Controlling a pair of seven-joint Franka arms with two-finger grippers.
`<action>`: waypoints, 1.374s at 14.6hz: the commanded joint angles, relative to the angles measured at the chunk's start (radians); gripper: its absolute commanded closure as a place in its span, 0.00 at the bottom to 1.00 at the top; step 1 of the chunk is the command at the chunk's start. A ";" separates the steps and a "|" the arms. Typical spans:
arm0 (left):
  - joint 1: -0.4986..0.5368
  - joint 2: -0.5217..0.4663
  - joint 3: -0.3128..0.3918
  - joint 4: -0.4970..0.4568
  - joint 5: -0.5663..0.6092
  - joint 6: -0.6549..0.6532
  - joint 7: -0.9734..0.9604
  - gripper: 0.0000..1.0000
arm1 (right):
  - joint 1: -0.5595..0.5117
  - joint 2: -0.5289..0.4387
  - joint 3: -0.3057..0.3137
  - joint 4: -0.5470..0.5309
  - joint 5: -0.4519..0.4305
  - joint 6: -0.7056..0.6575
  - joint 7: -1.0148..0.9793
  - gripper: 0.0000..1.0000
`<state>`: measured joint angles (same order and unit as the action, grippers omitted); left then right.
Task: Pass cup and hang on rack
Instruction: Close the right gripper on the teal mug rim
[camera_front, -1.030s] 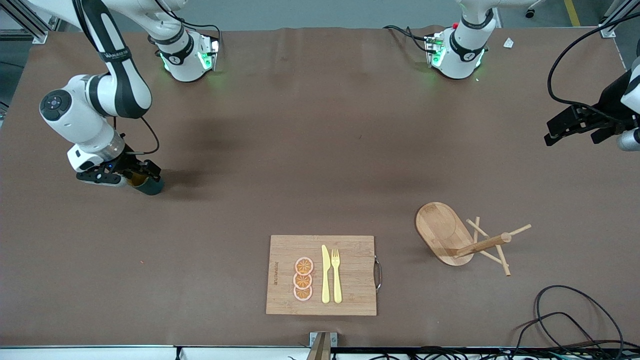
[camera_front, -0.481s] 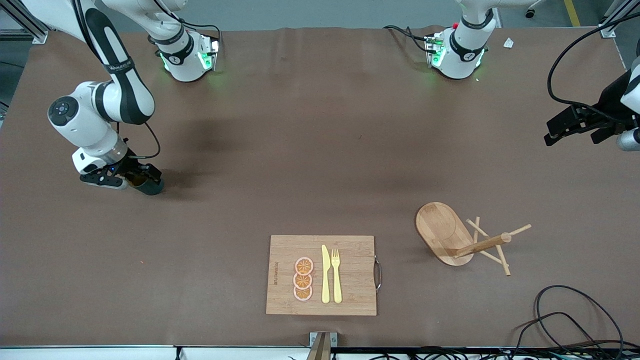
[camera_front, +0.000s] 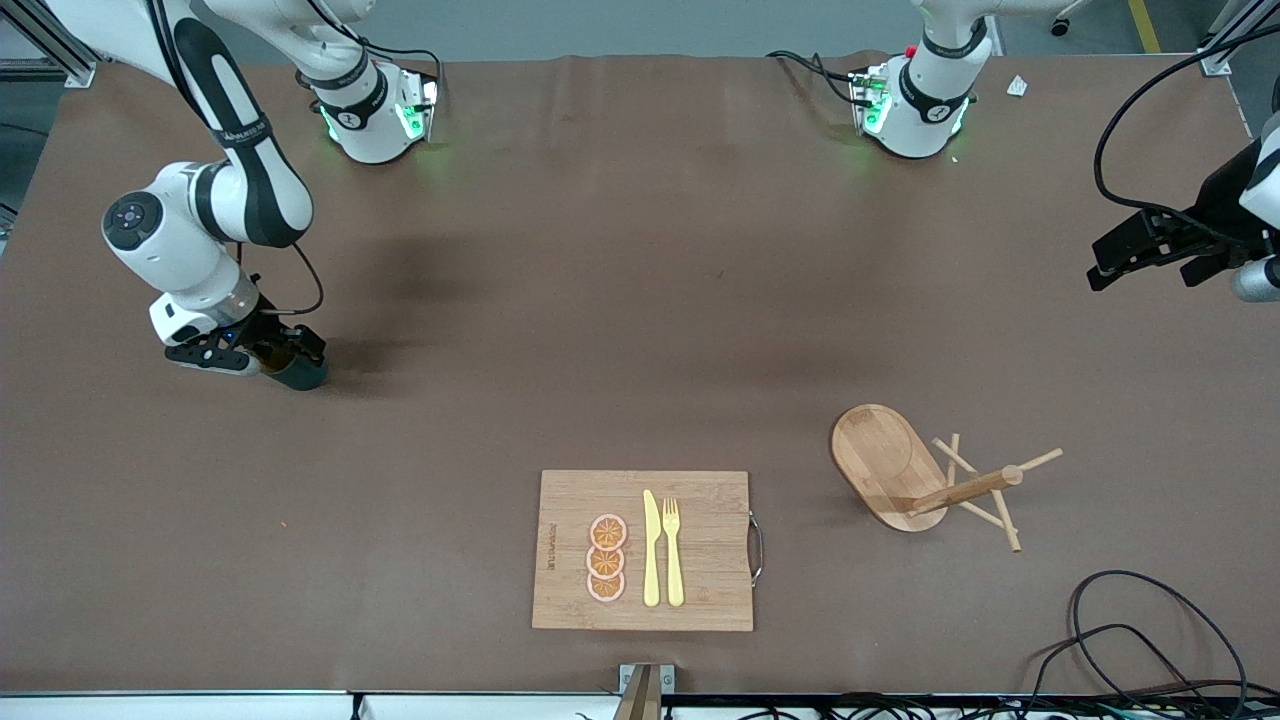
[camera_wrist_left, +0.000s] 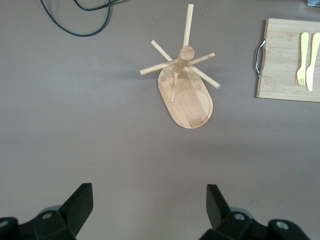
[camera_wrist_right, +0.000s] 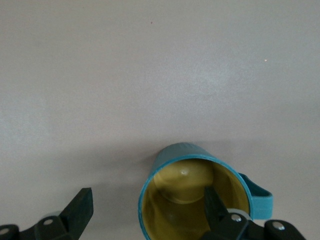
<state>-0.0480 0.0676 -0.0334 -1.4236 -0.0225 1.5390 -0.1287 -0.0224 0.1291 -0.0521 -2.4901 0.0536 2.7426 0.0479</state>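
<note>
The right gripper (camera_front: 262, 352) has shifted slightly at the cup (camera_front: 296, 369), downward; fingers wide, one inside the rim, no grasp yet. The left gripper (camera_front: 1150, 250) waits, open, well apart from the rack (camera_front: 925, 478).

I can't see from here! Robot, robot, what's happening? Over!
Right gripper open at the cup, one finger inside the rim. Left gripper open, waiting over the left arm's end of the table. Rack upright, nothing hung.
</note>
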 joint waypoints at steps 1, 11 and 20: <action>0.000 -0.006 -0.003 -0.001 0.016 -0.010 0.012 0.00 | -0.010 -0.011 0.009 -0.047 0.019 0.043 0.003 0.04; 0.000 -0.006 -0.003 -0.001 0.016 -0.010 0.012 0.00 | 0.025 -0.022 0.011 -0.016 0.019 -0.158 0.090 0.14; 0.000 -0.006 -0.003 -0.001 0.016 -0.010 0.012 0.00 | 0.030 -0.020 0.011 0.037 0.017 -0.241 0.086 0.48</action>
<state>-0.0479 0.0676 -0.0335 -1.4236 -0.0225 1.5377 -0.1287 -0.0002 0.1327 -0.0418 -2.4550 0.0545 2.5286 0.1278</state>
